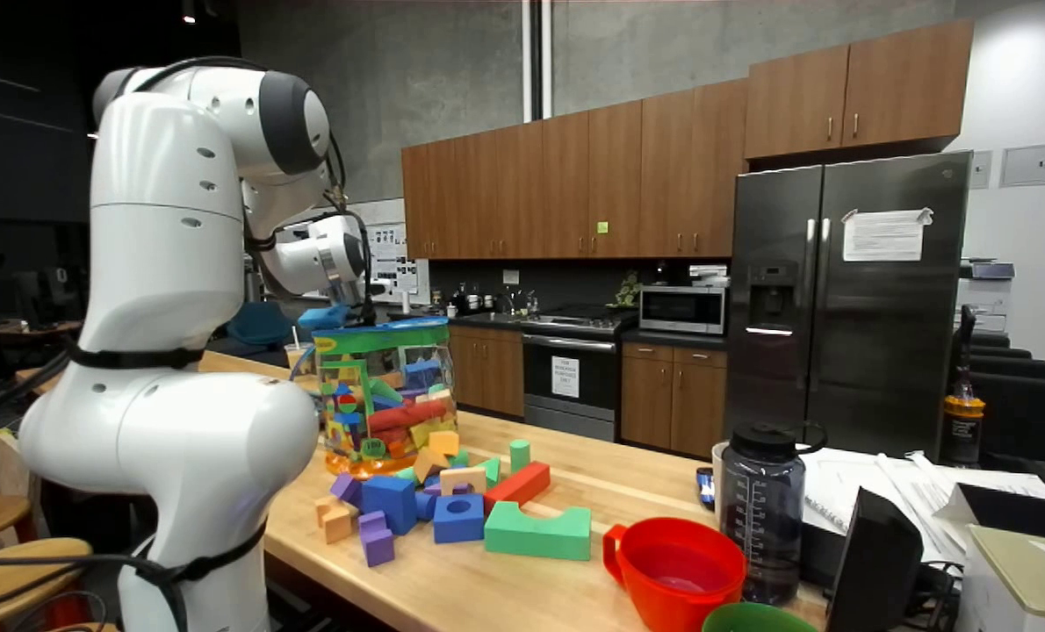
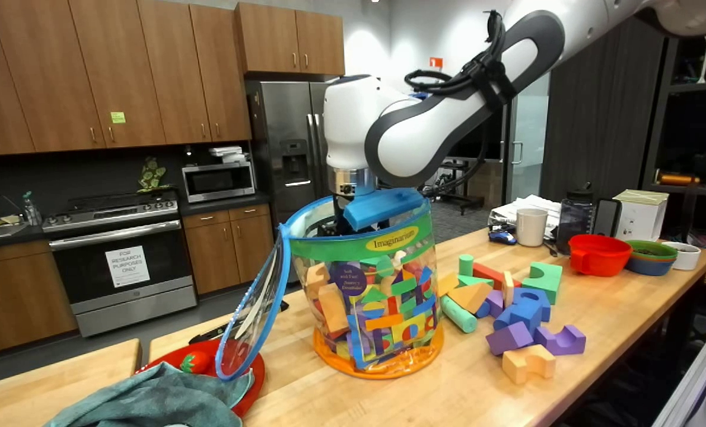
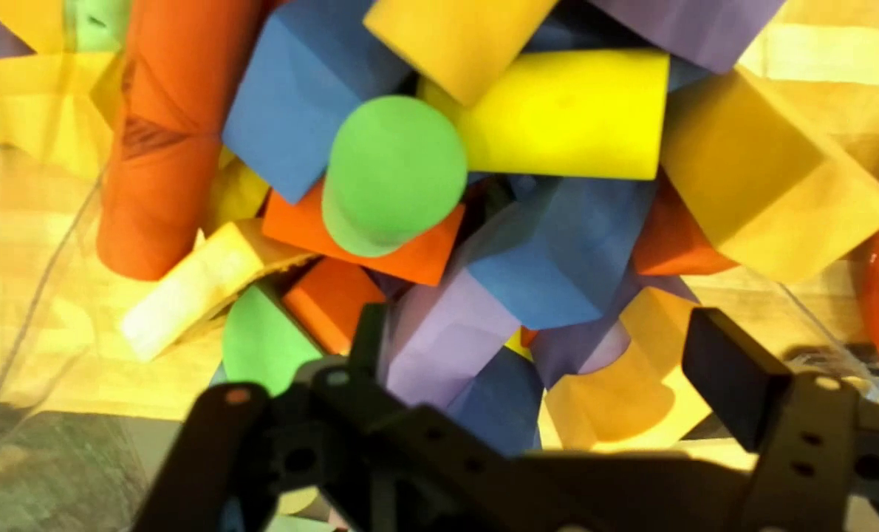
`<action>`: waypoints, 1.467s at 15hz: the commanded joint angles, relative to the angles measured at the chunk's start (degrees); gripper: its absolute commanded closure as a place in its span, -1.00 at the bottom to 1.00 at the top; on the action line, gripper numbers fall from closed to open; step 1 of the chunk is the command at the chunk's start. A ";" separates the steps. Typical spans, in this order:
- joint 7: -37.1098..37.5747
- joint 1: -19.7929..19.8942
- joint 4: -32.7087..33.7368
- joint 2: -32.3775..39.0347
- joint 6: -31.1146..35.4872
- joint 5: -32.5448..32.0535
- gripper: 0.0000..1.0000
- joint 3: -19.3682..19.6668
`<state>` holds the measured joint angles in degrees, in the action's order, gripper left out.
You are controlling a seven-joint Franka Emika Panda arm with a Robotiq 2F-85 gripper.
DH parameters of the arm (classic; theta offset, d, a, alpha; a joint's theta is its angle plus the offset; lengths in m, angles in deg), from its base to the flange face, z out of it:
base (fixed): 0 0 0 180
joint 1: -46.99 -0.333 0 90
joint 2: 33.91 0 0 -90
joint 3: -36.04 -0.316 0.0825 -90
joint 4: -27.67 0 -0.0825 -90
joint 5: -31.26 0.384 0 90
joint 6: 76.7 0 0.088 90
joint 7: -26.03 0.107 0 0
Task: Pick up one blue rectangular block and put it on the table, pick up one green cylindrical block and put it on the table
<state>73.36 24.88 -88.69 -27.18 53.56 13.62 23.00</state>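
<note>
Blue rectangular foam-like block (image 3: 558, 251), judged the likely target: in the wrist view, lying inside the bag just beyond the gap of the black two-finger gripper (image 3: 546, 362), with a yellow foam-like block (image 3: 572, 114) close by on the far side and a pale purple foam-like block (image 3: 447, 332) at near left. Jaws spread wide, grasping nothing. Reach slightly farther before going down, so as to bring the gap over the blue block; turn to meet two flat sides, then squeeze gently, in case of soft foam. Mind the green cylindrical foam-like block (image 3: 395, 174), end-up beyond and to the left of the blue block and probably wanted as well; try not to push it deeper. In an exterior view, note the clear plastic bag with a green band (image 2: 329, 252), gripper inside its open top, and the clear plastic lid with blue edging (image 2: 252, 323) hanging at left. Lift straight up past the rim before swinging sideways, to avoid snagging or tipping the bag. In an exterior view, aim for the long pale wooden table (image 1: 637, 487), right of the red rectangular foam-like block (image 1: 521, 487) and beyond the red plastic handled cup (image 1: 676, 570). Release low, flat side down.
</note>
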 commanded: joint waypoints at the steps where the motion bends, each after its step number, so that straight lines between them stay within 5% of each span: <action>1: -4.29 1.75 -3.07 -3.76 -2.24 0.13 -1.00 -0.35; 12: -7.91 2.89 -8.93 -6.58 -4.82 -1.60 -1.00 -1.39; 22: -4.74 2.86 -10.48 -5.65 2.23 -7.82 -1.00 -2.11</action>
<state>67.37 26.85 -97.11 -32.03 53.20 7.91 21.42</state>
